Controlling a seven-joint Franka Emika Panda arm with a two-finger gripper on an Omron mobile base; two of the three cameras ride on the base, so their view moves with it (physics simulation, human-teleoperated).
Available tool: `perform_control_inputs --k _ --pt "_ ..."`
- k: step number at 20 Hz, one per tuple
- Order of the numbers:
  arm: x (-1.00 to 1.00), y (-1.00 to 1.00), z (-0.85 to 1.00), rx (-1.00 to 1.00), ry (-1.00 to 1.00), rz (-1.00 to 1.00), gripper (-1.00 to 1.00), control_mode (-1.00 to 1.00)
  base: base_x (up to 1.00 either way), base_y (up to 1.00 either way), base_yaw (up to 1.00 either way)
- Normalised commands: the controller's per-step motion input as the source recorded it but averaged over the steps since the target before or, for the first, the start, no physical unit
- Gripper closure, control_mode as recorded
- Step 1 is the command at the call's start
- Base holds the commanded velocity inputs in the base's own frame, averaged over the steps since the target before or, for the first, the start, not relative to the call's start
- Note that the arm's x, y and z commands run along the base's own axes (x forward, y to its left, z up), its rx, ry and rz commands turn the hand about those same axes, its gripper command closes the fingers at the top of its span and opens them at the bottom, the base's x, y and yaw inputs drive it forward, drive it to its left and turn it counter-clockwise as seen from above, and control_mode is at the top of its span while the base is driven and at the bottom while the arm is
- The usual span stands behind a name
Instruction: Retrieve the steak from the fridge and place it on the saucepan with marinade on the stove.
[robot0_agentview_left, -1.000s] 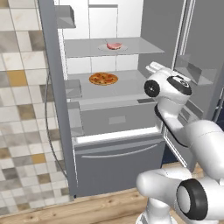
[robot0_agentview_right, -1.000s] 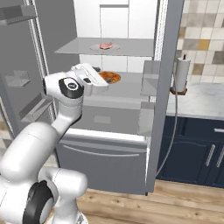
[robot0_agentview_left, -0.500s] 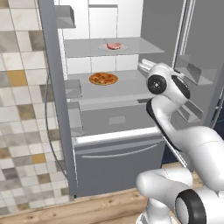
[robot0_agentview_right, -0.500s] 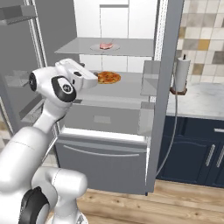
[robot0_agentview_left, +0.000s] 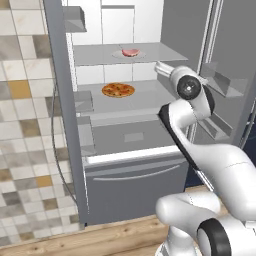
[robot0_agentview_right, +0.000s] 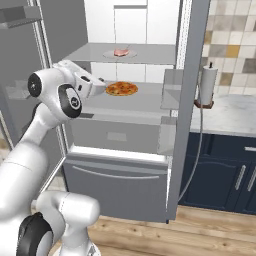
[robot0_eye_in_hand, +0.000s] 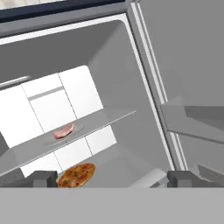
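Gripper (robot0_eye_in_hand: 111, 178) jaws stood fully apart and held nothing, with the 2 dark fingertips (robot0_eye_in_hand: 43, 178) spread wide at the bottom of the hand view. Over the preceding second the arm had swung its upper links toward the open fridge (robot0_agentview_left: 65, 125) and raised the hand, so that the hand camera now looked into the white interior rather than past it. The opening of the jaws had not altered during that second.

The steak (robot0_agentview_left: 131, 52) lay on a small plate near the middle of the upper shelf (robot0_agentview_left: 90, 55), set back from the shelf's front edge. The pizza (robot0_agentview_left: 118, 90) lay on the shelf below it, set back from that shelf's front edge and almost directly under the steak. In the hand view the steak (robot0_eye_in_hand: 64, 131) sat left of centre and well apart from the fingertips, so the hand was not yet aligned with it.

Judged from this, the reach phase was in progress and the grasp had not begun. The next move would call for the hand to rise to the level of the upper shelf and advance over its front edge without striking it. The saucepan and stove could not be located from these views.
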Motion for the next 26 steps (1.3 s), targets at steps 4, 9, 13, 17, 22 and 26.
perform_control_inputs --k 4,9,13,17,22,26 --pt "-0.04 0.02 0.03 0.06 0.08 0.21 -1.00 -1.00 0.00 0.00 0.00" --pt "-0.29 0.00 0.26 -0.04 0.20 0.17 -1.00 -1.00 0.00 0.00 0.00" --pt "-0.52 -0.01 0.36 -0.13 0.31 0.14 -1.00 -1.00 0.00 0.00 0.00" --pt "-0.71 0.00 0.25 -0.10 0.29 0.16 -1.00 -1.00 0.00 0.00 0.00" --pt "-0.74 0.00 0.07 -0.08 0.17 0.14 -1.00 -1.00 0.00 0.00 0.00" --pt "-0.87 0.01 -0.19 -0.12 0.00 0.07 -1.00 -1.00 0.00 0.00 0.00"
